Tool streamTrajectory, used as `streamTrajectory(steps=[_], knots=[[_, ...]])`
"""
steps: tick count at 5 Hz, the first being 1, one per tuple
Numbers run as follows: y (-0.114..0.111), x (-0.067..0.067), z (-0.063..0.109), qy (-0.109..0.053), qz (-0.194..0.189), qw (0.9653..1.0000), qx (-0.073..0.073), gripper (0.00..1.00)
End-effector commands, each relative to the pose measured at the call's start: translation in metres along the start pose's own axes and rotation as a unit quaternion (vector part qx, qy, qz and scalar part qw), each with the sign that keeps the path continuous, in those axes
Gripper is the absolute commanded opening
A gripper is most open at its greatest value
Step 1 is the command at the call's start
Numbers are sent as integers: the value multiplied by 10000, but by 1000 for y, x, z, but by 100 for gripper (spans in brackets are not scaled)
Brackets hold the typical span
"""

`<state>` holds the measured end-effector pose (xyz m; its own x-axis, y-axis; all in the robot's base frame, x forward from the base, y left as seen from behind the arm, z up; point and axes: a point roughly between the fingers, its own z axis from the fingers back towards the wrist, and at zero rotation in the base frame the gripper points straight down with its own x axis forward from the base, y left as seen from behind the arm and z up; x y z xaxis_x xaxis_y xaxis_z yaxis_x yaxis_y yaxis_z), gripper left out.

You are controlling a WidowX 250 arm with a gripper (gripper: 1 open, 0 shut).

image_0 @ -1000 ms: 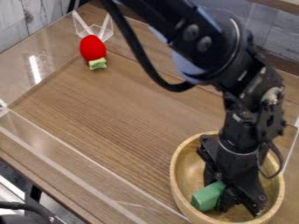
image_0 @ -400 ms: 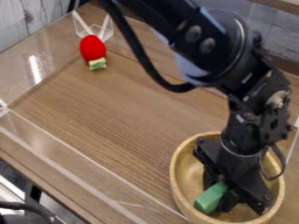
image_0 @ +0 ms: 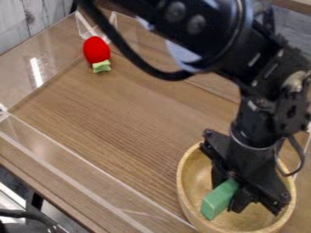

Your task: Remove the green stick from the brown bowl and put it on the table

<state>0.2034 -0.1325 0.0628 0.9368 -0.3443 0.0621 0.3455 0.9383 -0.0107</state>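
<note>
Your gripper [image_0: 231, 193] points straight down with its jaws shut on the green stick [image_0: 220, 198], pinching the upper end; the rest of the block hangs tilted below and to the left of the fingers. Directly beneath sits the brown bowl [image_0: 195, 178], and the stick appears clear of its floor. Judged: a stiff, light block with flat, smooth faces, so it may pivot or slip in an end pinch. A hold nearer mid-length, across the flat faces, would be steadier. Bare desk [image_0: 115, 118] lies left of the gripper; a red ball-like object [image_0: 95, 50] stands well apart.
</note>
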Motion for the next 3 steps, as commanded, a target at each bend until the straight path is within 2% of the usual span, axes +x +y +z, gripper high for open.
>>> streamTrajectory(steps=[1,2,3], knots=[[5,14,26,-374,116,9992,-78,0],[15,19,30,-472,209,9986,-147,0],[22,22,28,-538,265,9977,-313,0]])
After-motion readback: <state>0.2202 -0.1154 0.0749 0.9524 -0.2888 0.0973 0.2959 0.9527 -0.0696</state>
